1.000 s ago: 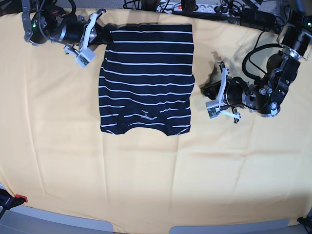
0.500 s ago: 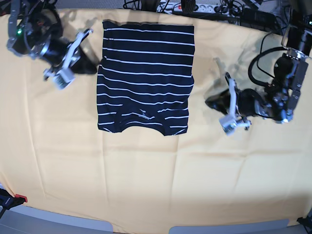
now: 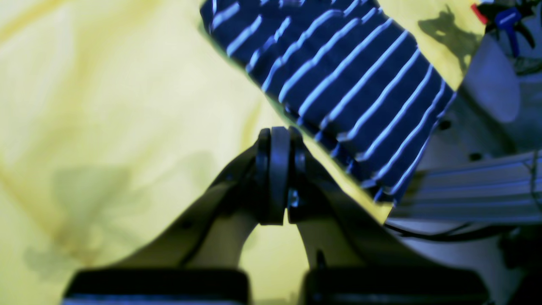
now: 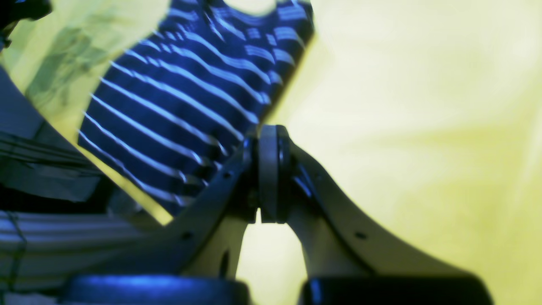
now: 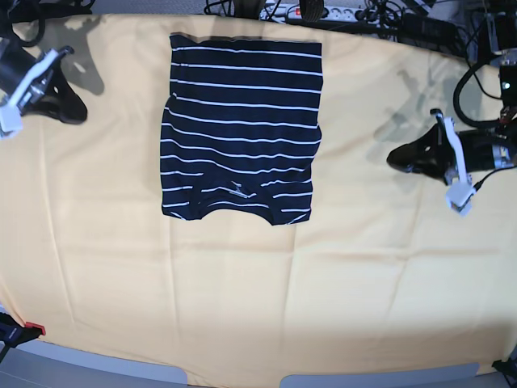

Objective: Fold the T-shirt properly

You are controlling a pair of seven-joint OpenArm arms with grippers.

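Both arms have drawn away from the T-shirt since a second ago: the right gripper, which was at the shirt's far left corner, now sits at the left edge of the base view, well apart from the cloth, and the left gripper has slid out toward the right edge. The shirt's left side, pulled slightly askew before, now lies straighter.

The T-shirt lies folded into a rough rectangle on the yellow table cover, toward the far side, its white stripes running across. Its near edge shows a curved notch in the middle, with a small white mark just above it. The far edge lies close to the table's back rim, where a power strip and cables sit.

Each wrist view shows its fingers pressed together with nothing between them: the left gripper over bare yellow cover with the striped shirt beyond it, and the right gripper likewise, the shirt to its upper left.
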